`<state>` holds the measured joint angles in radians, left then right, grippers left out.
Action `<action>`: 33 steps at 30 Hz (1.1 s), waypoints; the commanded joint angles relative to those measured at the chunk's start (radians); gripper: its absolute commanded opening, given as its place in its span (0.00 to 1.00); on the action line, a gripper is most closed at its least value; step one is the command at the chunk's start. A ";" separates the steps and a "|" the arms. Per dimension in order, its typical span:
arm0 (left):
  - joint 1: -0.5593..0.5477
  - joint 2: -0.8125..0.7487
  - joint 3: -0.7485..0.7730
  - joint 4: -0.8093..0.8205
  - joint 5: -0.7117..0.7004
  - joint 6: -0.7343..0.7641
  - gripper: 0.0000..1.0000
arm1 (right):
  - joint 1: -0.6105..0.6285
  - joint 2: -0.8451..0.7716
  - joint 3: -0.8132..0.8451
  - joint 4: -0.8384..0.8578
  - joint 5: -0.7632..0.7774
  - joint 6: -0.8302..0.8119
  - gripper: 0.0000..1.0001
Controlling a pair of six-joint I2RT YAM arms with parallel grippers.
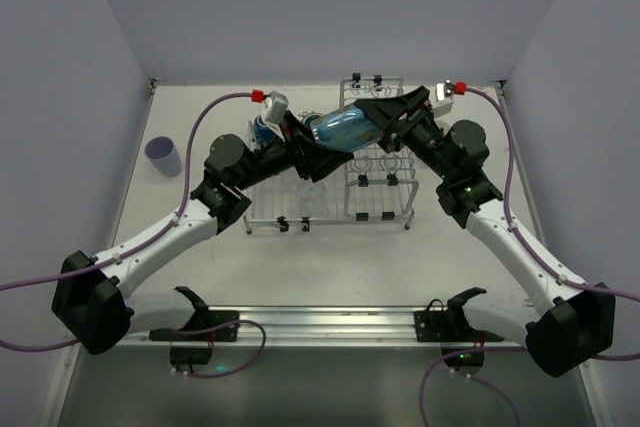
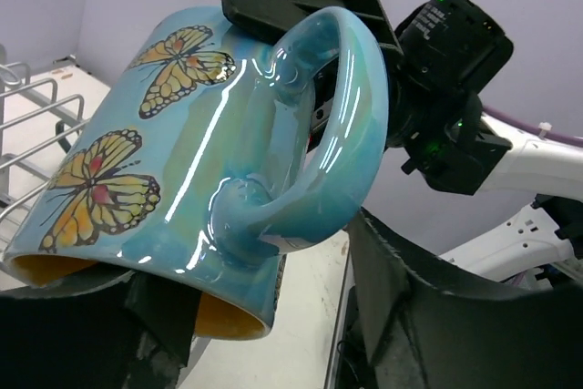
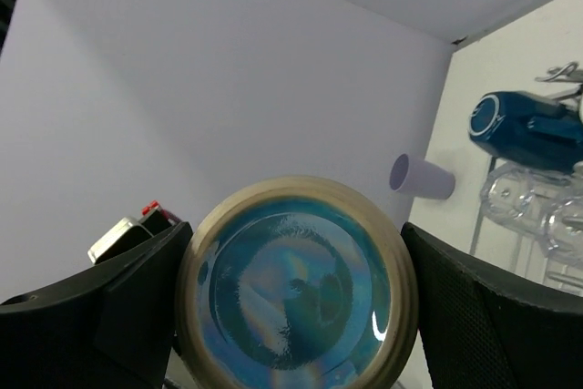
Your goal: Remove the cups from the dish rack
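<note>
A light-blue mug [image 1: 345,127] with orange butterflies hangs on its side in the air above the dish rack [image 1: 300,202], between my two grippers. My right gripper [image 1: 378,117] is shut on its base end; in the right wrist view the round base [image 3: 296,289] fills the gap between both fingers. My left gripper [image 1: 315,152] is at the mug's mouth. In the left wrist view one finger [image 2: 100,325] reaches inside the mouth, the other finger [image 2: 410,307] stands clear of the handle [image 2: 337,134], so the left gripper [image 2: 273,312] is open.
A dark blue mug [image 3: 528,129] and clear glasses [image 3: 524,196] sit on the rack. The blue mug shows behind my left wrist [image 1: 262,132]. A lavender tumbler [image 1: 163,155] stands on the table at far left. White walls enclose the table.
</note>
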<state>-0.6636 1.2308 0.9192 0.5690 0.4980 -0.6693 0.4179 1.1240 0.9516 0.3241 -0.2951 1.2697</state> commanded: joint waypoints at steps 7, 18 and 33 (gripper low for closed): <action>-0.033 -0.039 0.037 0.172 -0.022 0.008 0.28 | 0.035 -0.006 0.003 0.329 -0.133 0.217 0.10; -0.033 -0.287 -0.036 0.097 -0.053 0.052 0.00 | 0.038 -0.001 -0.019 0.348 -0.165 0.218 0.99; -0.033 -0.391 0.226 -0.712 -0.598 0.323 0.00 | 0.012 -0.027 -0.001 0.255 -0.155 0.084 0.99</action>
<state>-0.6991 0.7849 0.9607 0.1272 0.2100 -0.4683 0.4450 1.1366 0.9195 0.6109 -0.4454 1.4483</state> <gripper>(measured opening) 0.196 0.988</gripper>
